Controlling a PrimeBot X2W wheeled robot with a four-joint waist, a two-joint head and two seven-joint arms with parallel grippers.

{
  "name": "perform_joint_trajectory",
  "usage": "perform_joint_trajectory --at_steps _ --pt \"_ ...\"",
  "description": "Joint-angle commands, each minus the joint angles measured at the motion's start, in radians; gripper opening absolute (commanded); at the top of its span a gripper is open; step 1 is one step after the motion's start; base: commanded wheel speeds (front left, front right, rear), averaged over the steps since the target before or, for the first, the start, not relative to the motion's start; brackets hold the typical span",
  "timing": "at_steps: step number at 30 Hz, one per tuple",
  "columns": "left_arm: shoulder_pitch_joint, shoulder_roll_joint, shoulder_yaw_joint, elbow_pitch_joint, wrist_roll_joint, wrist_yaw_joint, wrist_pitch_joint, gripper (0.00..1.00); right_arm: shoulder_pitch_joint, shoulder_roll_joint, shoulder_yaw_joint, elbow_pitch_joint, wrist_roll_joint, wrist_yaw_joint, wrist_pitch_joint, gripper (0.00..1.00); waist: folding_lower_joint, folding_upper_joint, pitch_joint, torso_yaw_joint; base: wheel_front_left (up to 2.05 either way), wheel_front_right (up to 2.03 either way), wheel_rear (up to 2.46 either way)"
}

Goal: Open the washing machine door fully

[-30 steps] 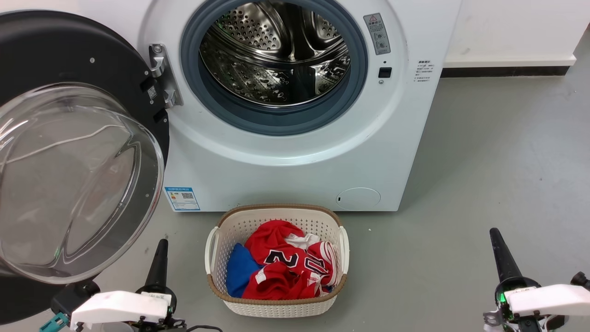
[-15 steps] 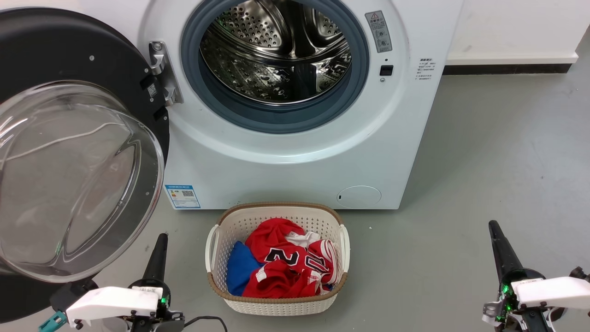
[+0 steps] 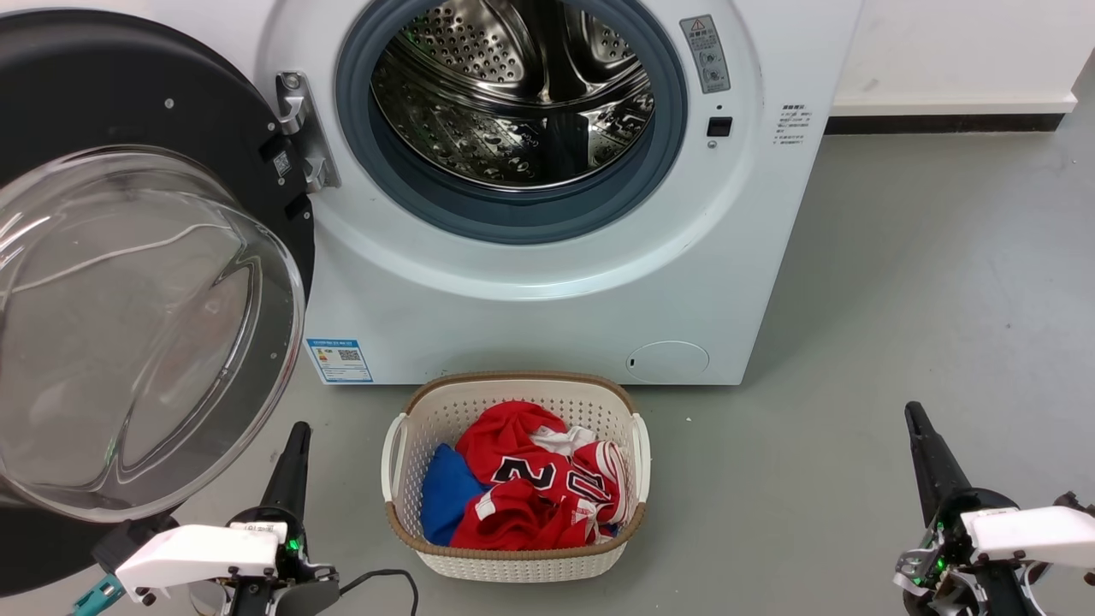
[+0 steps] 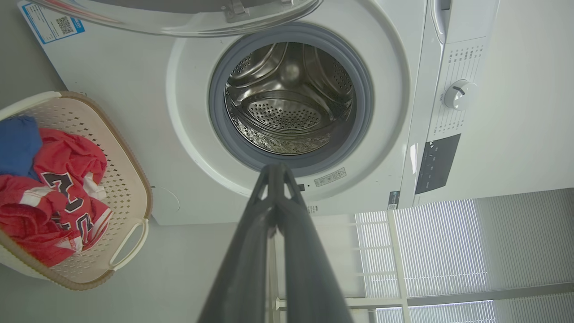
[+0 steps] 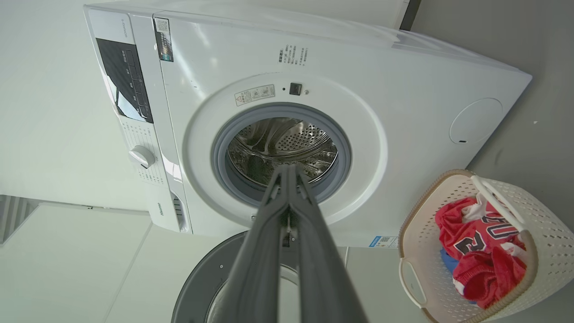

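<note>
Washing machine door (image 3: 145, 282) stands wide open, left of the washing machine (image 3: 547, 308), drum (image 3: 513, 94) exposed. Left gripper (image 3: 299, 432) and right gripper (image 3: 912, 412) hold nothing, each finger pair pressed together.

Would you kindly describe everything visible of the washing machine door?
The washing machine door is large and round, with a black frame and a bulging clear glass bowl window at its centre. It stands swung wide open to the left of the drum opening, inner side towards the head camera, hung on a metal hinge on the white washing machine. A small code sticker sits near the hinge. The shut left gripper is below its rim, seemingly not touching.
</note>
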Motion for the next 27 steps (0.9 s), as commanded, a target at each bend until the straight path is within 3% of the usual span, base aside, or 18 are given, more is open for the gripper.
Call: perform_joint_trajectory --at_steps 1,18,27 --pt "-0.022 0.000 0.003 0.001 -0.019 -0.006 0.006 0.00 -0.025 -0.001 -0.002 0.000 0.020 0.000 0.006 0.00 0.0000 0.0000 0.001 0.000 0.00 0.00 0.00" --pt "-0.041 -0.001 0.017 0.019 -0.161 -0.015 0.040 0.00 -0.048 0.003 -0.013 0.025 0.151 0.000 0.043 0.00 0.0000 0.0000 0.010 0.003 0.00 0.00 0.00" --pt "-0.041 -0.001 0.016 0.018 -0.161 -0.016 0.042 0.00 -0.049 0.006 -0.016 0.025 0.147 0.000 0.048 0.00 0.0000 0.0000 0.010 0.003 0.00 0.00 0.00"
